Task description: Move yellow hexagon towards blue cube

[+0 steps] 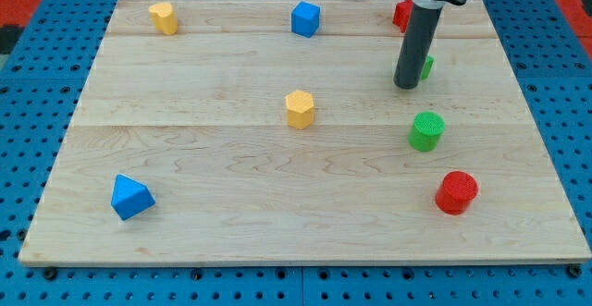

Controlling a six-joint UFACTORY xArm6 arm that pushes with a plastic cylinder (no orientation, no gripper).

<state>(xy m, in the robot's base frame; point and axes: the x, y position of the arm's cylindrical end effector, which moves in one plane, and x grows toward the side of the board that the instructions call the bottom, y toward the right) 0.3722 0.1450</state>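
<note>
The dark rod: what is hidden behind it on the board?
Behind the rod, near my tip, a green block peeks out; higher, a red block. Both are partly covered, so their shapes cannot be told.

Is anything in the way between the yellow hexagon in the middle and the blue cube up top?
No. The yellow hexagon block has bare wooden board up to the blue cube. My tip is off to the view's right.
</note>
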